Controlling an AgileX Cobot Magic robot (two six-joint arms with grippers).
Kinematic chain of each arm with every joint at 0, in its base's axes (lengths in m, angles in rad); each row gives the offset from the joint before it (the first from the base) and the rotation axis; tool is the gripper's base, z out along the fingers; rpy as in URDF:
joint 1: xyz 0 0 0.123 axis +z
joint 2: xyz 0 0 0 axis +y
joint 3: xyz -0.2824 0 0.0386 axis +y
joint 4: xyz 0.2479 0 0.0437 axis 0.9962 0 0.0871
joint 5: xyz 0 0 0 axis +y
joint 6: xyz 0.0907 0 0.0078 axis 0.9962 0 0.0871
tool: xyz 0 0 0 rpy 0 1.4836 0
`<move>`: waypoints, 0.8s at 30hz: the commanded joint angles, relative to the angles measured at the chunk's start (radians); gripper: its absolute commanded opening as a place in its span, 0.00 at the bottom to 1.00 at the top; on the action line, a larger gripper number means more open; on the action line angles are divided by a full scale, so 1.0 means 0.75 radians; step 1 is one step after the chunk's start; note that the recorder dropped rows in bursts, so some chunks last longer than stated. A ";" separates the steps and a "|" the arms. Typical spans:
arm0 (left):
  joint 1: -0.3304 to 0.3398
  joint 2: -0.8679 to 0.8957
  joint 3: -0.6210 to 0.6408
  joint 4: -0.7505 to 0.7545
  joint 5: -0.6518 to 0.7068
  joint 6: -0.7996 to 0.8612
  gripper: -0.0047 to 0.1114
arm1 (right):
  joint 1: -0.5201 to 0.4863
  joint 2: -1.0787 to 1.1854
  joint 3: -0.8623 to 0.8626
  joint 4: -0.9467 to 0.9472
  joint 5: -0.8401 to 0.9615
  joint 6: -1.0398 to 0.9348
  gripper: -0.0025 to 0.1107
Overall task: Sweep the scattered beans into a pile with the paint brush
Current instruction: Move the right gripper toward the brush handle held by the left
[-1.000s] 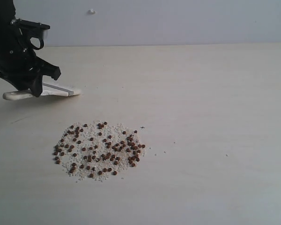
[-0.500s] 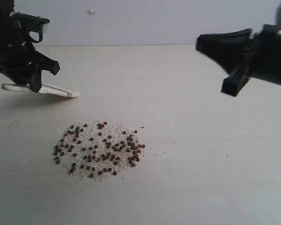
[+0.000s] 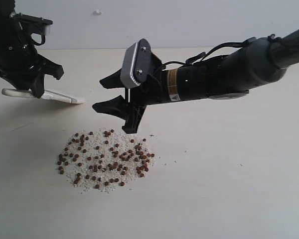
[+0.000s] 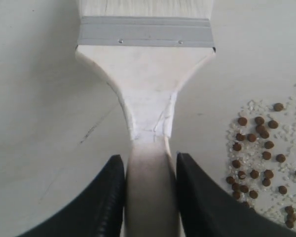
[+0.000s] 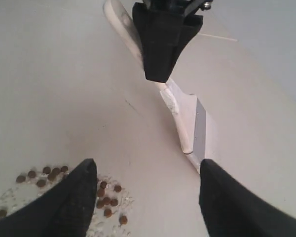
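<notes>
The left gripper [image 4: 149, 168] pinches the paint brush [image 4: 145, 84] handle at far left. The right gripper [image 5: 148, 165], fingers spread, hovers over the far edge of the beans [image 3: 104, 159].

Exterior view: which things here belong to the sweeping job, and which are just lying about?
Job: tiny round reddish-brown beans among whitish grains; wide flat cream-handled paint brush, silver ferrule, gripped by left claw; open right claw near the pile.
Lying about: small white speck on the grey wall; small dark specks right of the pile.
</notes>
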 commanded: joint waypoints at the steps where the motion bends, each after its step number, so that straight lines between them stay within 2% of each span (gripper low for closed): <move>1: -0.006 -0.006 -0.013 -0.017 -0.004 0.001 0.04 | 0.062 0.097 -0.121 0.098 0.031 -0.042 0.56; 10: -0.006 -0.006 -0.013 -0.058 -0.001 0.001 0.04 | 0.146 0.270 -0.289 0.167 0.033 -0.042 0.56; 18: -0.006 -0.006 -0.013 -0.085 -0.004 0.001 0.04 | 0.146 0.354 -0.382 0.204 0.028 -0.042 0.56; 24: -0.006 -0.006 -0.013 -0.112 -0.009 0.005 0.04 | 0.146 0.390 -0.407 0.249 0.013 -0.162 0.56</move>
